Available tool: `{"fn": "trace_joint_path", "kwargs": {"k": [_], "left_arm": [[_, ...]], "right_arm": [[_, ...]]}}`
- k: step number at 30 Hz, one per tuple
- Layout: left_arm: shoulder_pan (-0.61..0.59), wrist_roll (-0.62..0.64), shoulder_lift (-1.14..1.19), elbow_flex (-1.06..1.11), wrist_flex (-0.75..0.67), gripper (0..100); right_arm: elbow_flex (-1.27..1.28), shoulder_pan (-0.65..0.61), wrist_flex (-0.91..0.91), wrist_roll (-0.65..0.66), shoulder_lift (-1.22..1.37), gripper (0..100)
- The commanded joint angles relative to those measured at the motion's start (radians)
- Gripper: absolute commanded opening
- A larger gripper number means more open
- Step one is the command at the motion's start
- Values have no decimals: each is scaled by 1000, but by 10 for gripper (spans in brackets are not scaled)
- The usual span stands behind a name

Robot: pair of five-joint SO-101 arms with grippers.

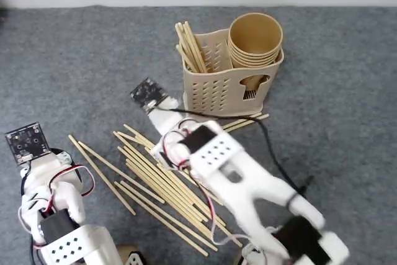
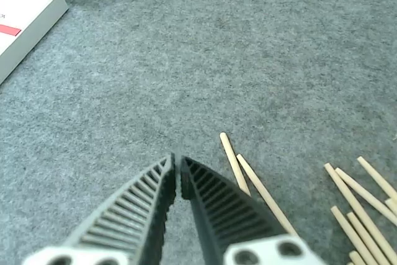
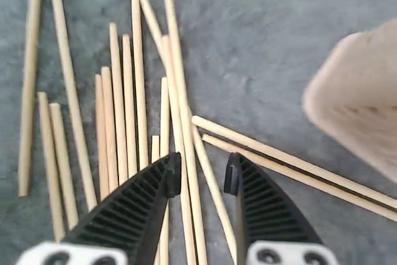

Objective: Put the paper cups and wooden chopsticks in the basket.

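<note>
On the grey carpet [image 1: 74,60], chopsticks [image 1: 158,181] lie loose (left tool [image 2: 178,163] closed, right tool [image 3: 201,169] slightly parted).

- Basket [image 1: 231,94]: beige plastic with perforated walls, a shaped cut-out in one wall and two compartments. It stands upright on the grey worktop [image 1: 87,60].
- Paper cups [image 1: 255,38]: tan, nested into one upright stack with mouths up, in the basket's wider compartment.
- Chopsticks in the basket [image 1: 191,46]: a small bundle of pale wooden sticks, tilted in the narrower compartment, with their ends above the rim.
- Loose chopsticks [image 1: 162,185]: many lie flat on the worktop near the basket, mostly parallel on a diagonal, some overlapping.
- Pair of chopsticks [image 1: 247,122]: flat, just beside the basket's base.
</note>
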Motion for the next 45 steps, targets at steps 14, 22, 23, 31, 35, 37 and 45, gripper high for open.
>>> {"fn": "trace_joint_path", "kwargs": {"k": [14, 22, 23, 31, 35, 37, 45], "left_arm": [[6, 3, -12, -38, -26, 13], [6, 3, -12, -38, -26, 13], [6, 3, -12, -38, -26, 13], [6, 3, -12, -38, -26, 13], [6, 3, -12, -38, -26, 13], [6, 3, -12, -38, -26, 13], [6, 3, -12, -38, -26, 13]], "right_arm": [[-37, -68, -120, -5, 189, 127], [-147, -62, -114, -3, 343, 127], [-163, -54, -113, -3, 366, 124], [-207, -15, -67, -3, 403, 6], [-204, -15, -13, -3, 358, 9], [-204, -15, 12, -3, 323, 8], [-204, -13, 165, -6, 120, 8]]}}
